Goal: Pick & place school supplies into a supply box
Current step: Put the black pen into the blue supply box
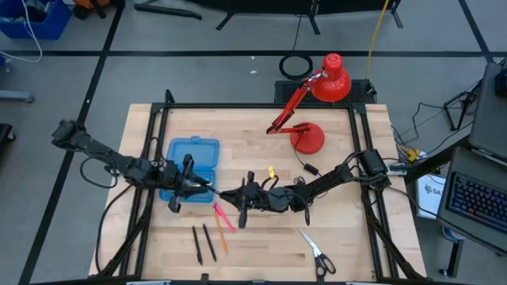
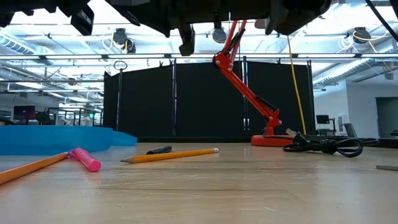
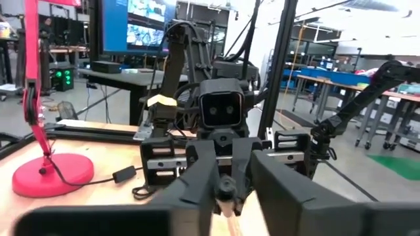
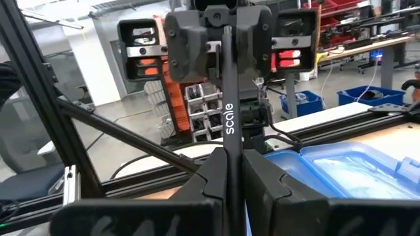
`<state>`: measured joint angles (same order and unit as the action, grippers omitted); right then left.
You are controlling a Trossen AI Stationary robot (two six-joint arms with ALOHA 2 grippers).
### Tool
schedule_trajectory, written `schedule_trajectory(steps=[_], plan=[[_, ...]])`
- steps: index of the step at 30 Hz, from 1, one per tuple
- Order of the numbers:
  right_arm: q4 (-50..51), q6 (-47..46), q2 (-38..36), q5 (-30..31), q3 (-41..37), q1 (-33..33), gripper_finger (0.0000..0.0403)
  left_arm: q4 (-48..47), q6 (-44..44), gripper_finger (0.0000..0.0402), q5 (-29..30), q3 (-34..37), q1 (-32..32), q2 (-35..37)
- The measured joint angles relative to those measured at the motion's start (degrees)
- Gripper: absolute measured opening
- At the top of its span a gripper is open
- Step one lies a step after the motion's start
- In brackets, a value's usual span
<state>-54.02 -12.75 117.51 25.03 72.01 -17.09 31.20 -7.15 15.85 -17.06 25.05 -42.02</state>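
A thin black stick [image 4: 228, 98] marked "scale" hangs level above the table between my two grippers, which face each other. My right gripper [image 4: 227, 160] is shut on one end of it. My left gripper [image 3: 226, 187] is closing on the other end, beside the near right corner of the blue supply box [image 1: 192, 157]. From above, the left gripper [image 1: 196, 184] and the right gripper [image 1: 240, 198] stand close together at mid-table. A pink marker [image 1: 223, 215], an orange pencil [image 1: 221, 238], two black pens [image 1: 203, 243] and scissors [image 1: 317, 252] lie flat on the wood. My left gripper is closing on the stick's end [image 3: 226, 192] with its two fingers. The fingers come level from the table's left and lie along the stick, which is clear of the table. My right gripper pinches the stick's other end [image 4: 228, 152] between its two fingers. The fingers come level from the table's right and lie along the stick, which juts straight out past their tips toward the left gripper.
A red desk lamp [image 1: 317, 103] stands at the far right with its black cable [image 2: 323, 146] lying on the wood. A small yellow thing [image 1: 271, 171] lies behind the right gripper. A black frame [image 1: 238, 106] runs round the table top.
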Motion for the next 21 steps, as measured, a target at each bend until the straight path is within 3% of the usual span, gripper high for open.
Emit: schedule_trajectory(steps=[3, 13, 21], plan=[[0.12, 0.08, 0.00, -0.11, 0.00, -0.01, 0.0017, -0.02, 0.58, 0.0046, -2.11, 0.00, -0.79, 0.00], [0.83, 0.07, 0.00, -0.21, 0.04, -0.01, 0.0017, -0.22, 1.45, 0.0046, -4.04, 0.00, -1.19, 0.00], [1.38, 1.37, 0.00, 0.10, 0.04, 0.58, 0.0026, -1.28, 2.11, 0.0046, -2.31, 0.00, -1.15, 0.07]])
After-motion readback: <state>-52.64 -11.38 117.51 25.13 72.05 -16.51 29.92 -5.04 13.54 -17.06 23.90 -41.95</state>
